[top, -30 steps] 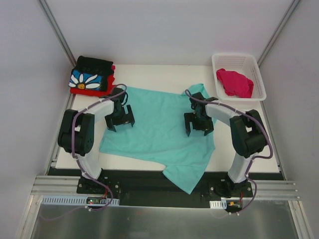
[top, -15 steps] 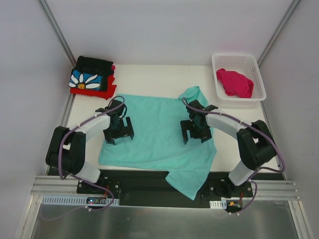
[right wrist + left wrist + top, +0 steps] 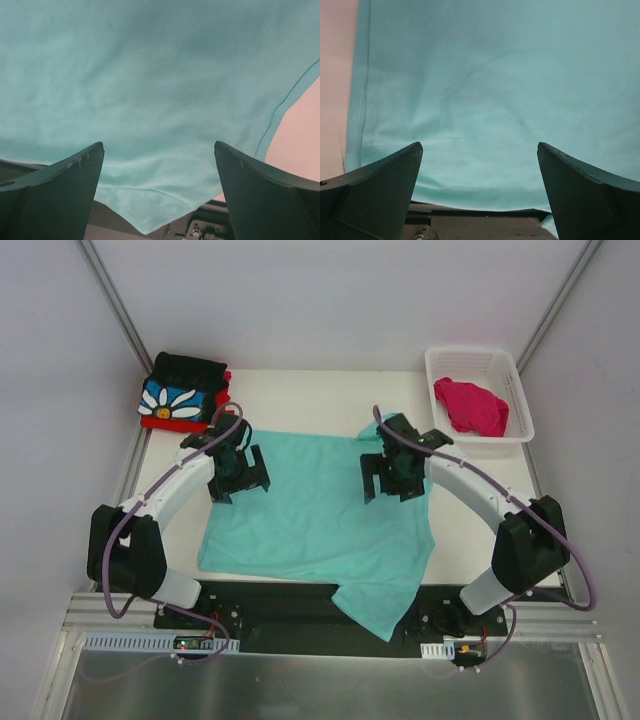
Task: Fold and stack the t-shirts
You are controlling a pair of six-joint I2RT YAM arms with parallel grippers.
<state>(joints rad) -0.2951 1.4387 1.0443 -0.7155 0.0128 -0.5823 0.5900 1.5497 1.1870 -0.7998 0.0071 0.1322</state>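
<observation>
Mint-teal t-shirt point(image 3: 320, 525) lies spread; both arms have swung out toward its far edge, left pincer point(image 3: 240, 486) and right pincer point(image 3: 393, 489) wide, empty. Fold likely next.

No legible text or labels anywhere.

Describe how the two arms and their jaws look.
Both alike: the left arm and right arm have white curved links between bulky black joints, with a purple cable looping alongside each. The jaws are dark wedges tapering to blunt tips.
</observation>
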